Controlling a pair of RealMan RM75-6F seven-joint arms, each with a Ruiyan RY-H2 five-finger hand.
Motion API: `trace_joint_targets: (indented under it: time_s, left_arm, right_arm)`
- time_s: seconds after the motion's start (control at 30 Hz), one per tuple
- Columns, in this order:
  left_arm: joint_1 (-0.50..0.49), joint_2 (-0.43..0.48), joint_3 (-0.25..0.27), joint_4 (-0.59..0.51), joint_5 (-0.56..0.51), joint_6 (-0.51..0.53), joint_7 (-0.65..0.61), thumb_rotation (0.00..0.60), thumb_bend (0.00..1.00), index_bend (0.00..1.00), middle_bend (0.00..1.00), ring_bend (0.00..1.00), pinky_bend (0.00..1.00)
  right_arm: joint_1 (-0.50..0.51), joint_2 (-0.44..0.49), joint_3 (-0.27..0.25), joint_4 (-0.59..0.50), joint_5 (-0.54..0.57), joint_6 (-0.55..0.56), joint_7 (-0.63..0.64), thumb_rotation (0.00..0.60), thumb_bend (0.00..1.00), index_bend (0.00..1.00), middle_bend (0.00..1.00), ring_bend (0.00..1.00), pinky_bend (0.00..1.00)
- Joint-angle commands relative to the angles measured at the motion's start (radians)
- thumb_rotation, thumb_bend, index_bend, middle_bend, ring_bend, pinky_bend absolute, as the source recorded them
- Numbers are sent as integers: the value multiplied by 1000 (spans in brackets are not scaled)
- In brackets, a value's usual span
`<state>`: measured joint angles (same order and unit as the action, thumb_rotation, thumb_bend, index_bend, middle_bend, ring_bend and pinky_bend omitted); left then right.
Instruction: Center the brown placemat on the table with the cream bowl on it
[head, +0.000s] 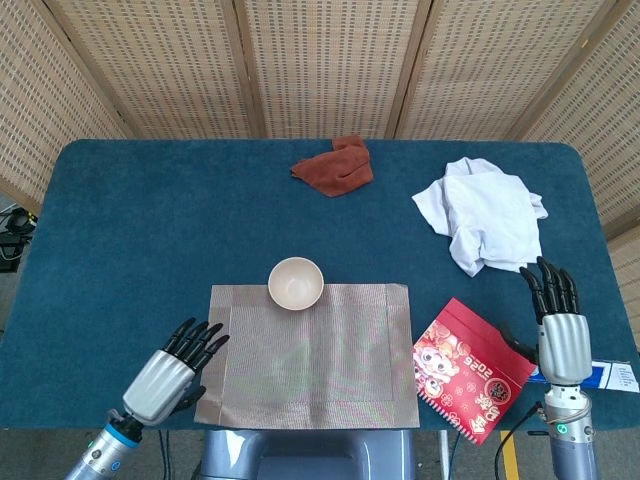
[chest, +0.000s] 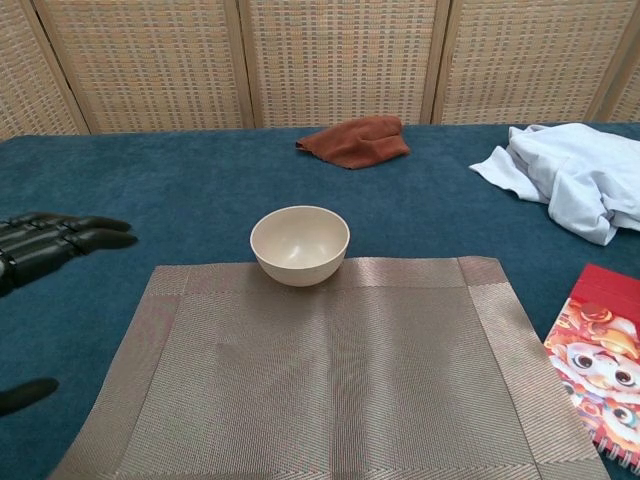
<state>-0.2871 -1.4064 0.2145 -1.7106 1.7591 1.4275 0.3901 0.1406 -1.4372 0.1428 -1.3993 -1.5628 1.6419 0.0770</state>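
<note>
On my far left, the left robot hand (head: 168, 368) hovers just off the left edge of the brown placemat (head: 310, 380), fingers spread and holding nothing; in the chest view I see only its dark fingers (chest: 55, 242) reaching in from the frame edge, above the blue surface (head: 140, 230). The placemat lies flat at the near edge of the surface, roughly mid-width, with its front edge at or slightly over the surface edge in the head view. The cream bowl (head: 296, 283) stands upright on the placemat's far edge, a little left of the mat's middle, and I see nothing inside it. Farther back, near the far edge of the surface, a rust-coloured cloth (head: 335, 166) lies bunched up. To the right of the placemat, just beside its right edge, I see a red notebook (head: 470, 367) with cartoon figures on the cover, lying at an angle. Behind it sits a crumpled white cloth (head: 485, 213). At my far right the right robot hand (head: 559, 325) stands with fingers pointing away from me and apart, holding nothing, close to the notebook's right corner.
</note>
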Motion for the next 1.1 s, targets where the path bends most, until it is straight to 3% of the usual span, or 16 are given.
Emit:
trace_joint_targets:
  time_s: [0.03, 0.2, 0.37, 0.6, 0.83, 1.1]
  left_arm:
    - [24, 19, -13, -9, 2, 26, 1, 600, 274, 0, 0, 0, 0]
    - [52, 29, -35, 0, -33, 41, -19, 600, 274, 0, 0, 0, 0]
    - [53, 11, -89, 13, -76, 31, -6, 600, 274, 0, 0, 0, 0]
    - [-39, -23, -199, 26, -145, -100, 63, 600, 277, 56, 0, 0, 0]
    - [-174, -132, -309, 60, -299, -303, 201, 600, 296, 153, 0, 0, 0]
    - [-243, -252, -353, 114, -393, -357, 320, 600, 301, 225, 0, 0, 0]
  right_arm:
    - [0, 0, -4, -4, -5, -1, -7, 600, 383, 148, 0, 0, 0]
    - [2, -2, -15, -8, -15, -9, -23, 600, 383, 149, 0, 0, 0]
    - [4, -9, -19, -7, -21, -10, -32, 600, 383, 149, 0, 0, 0]
    - [3, -9, -18, -16, -26, -3, -41, 600, 382, 149, 0, 0, 0]
    - [2, -3, -16, -19, -20, -8, -30, 600, 382, 149, 0, 0, 0]
    - [2, 5, -11, -22, -14, -7, -7, 600, 382, 149, 0, 0, 0]
